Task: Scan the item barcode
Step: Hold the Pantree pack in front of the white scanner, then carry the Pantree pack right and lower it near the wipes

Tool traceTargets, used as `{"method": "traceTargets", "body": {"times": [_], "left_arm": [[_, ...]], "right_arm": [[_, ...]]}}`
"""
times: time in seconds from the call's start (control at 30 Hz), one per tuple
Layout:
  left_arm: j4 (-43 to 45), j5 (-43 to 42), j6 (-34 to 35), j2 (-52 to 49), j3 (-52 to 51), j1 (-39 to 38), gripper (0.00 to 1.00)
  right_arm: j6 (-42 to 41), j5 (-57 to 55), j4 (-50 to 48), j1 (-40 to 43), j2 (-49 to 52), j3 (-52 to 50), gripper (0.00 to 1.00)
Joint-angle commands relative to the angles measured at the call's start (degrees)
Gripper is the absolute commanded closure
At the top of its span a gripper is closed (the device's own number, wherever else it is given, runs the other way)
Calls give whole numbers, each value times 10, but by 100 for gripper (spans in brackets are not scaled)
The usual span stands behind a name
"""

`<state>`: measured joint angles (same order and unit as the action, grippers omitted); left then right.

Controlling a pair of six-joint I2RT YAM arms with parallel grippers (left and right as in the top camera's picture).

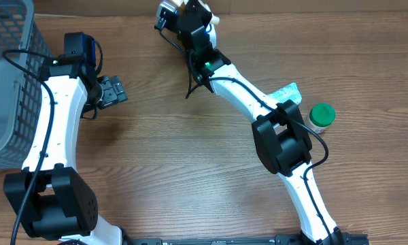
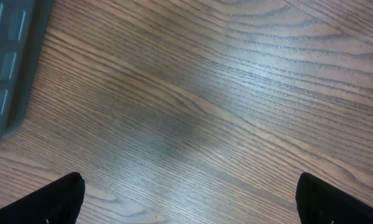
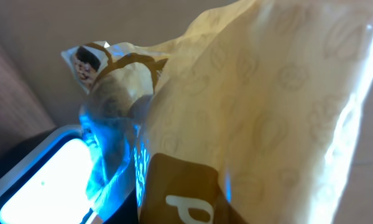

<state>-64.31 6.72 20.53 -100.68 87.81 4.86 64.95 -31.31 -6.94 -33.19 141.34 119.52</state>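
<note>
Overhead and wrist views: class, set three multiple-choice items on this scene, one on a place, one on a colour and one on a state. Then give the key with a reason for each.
1. Where does the green-lidded jar stand?
A. in the basket
B. on the table, on the right side
C. on the scanner

2. What colour is the packet in the right wrist view?
A. red
B. black
C. yellow

3. How is the left end effector?
A. open over bare wood
B. shut on the jar
C. shut on the packet

Key:
1 B, the overhead view shows it on the wood beside the right arm.
2 C, its yellow wrapper fills that view.
3 A, its fingers stand wide apart with nothing between them.
</note>
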Motion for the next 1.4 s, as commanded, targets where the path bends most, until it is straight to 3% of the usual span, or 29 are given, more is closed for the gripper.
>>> {"method": "traceTargets", "body": {"times": [0.0,0.57,0.73,0.93,1.1,1.37], "left_arm": [[1,7,-13,3,13,0,0],[1,7,-13,3,13,0,0],[1,7,-13,3,13,0,0],[1,7,-13,3,13,0,0],[1,7,-13,3,13,0,0],[1,7,-13,3,13,0,0]], "right_arm": [[-10,5,21,3,-1,5,96],[-68,25,51,-2,-2,5,96],[-141,22,43,-2,-14,5,97],[-168,-29,60,-2,-71,5,97],[-266,-22,178,7,-161,5,97],[-544,153,525,53,-299,5,96]]}}
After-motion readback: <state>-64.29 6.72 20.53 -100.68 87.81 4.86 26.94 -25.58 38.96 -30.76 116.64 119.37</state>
